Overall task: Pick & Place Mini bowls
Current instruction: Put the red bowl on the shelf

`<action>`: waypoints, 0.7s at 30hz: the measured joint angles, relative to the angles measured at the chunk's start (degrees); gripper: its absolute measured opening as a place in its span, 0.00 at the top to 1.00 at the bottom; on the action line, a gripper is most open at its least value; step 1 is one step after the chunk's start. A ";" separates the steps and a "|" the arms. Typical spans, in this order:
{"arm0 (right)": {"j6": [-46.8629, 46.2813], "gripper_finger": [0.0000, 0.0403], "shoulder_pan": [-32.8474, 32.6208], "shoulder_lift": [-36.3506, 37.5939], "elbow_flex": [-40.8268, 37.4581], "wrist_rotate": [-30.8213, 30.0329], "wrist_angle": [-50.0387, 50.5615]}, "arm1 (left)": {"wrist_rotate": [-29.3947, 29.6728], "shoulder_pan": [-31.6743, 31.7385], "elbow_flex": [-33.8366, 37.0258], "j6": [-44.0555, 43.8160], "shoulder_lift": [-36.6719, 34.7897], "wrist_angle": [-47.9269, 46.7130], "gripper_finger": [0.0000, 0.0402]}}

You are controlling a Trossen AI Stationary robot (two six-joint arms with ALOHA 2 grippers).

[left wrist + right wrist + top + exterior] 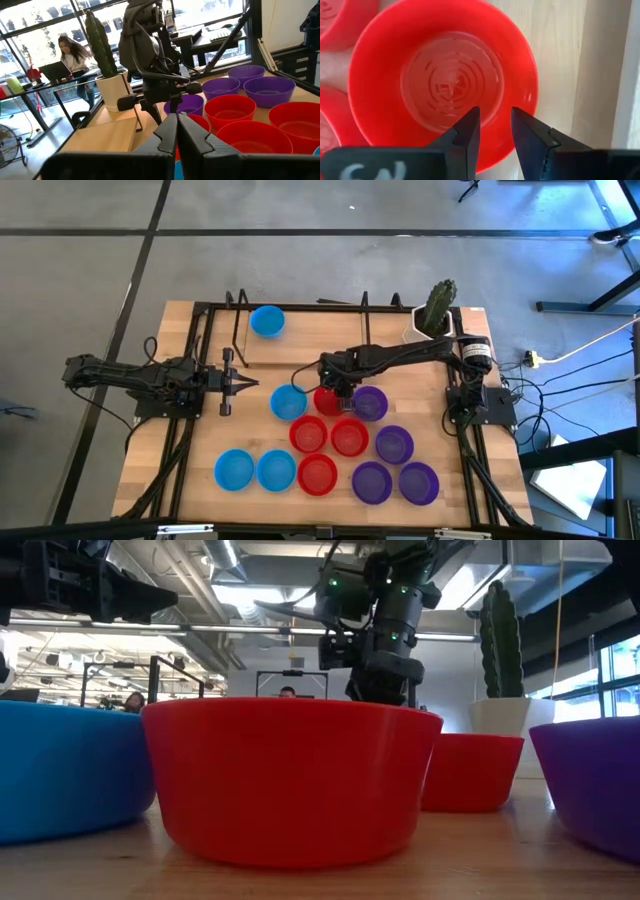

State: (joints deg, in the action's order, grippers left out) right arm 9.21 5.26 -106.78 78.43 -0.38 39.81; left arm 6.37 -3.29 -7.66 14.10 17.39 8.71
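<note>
- We are seeing the right gripper (337, 392) hanging directly over a red bowl (442, 82) near the table's (300, 350) middle; its fingers (465, 131) are parted narrowly above the bowl's inside, gripping nothing.
- That red bowl is sitting between a blue bowl (288, 402) and a purple bowl (371, 403), with two more red bowls (329, 435) just beside it.
- Away from the cluster, a lone blue bowl (267, 321) is resting near the table's far edge.
- The cactus pot (436, 311) is standing at the far corner beyond the right arm.
- The left gripper (226, 382) is waiting beside the cluster, fingers (167, 135) pressed together and empty.
</note>
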 joint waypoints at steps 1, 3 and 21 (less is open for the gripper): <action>0.01 0.73 0.00 0.00 -0.01 0.00 -0.18 | 0.00 0.00 0.00 0.01 0.00 -0.01 0.98; 0.05 0.73 0.00 0.00 -0.01 0.00 -0.95 | 0.00 0.00 0.00 0.01 0.00 -0.02 0.98; 1.90 0.73 -0.02 -0.37 2.45 -0.04 -3.89 | 0.00 0.00 0.00 0.11 0.00 0.00 0.97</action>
State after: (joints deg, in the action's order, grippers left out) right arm 11.11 5.23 -107.15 80.88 -0.43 35.92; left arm 6.37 -3.29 -7.66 14.21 17.39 8.71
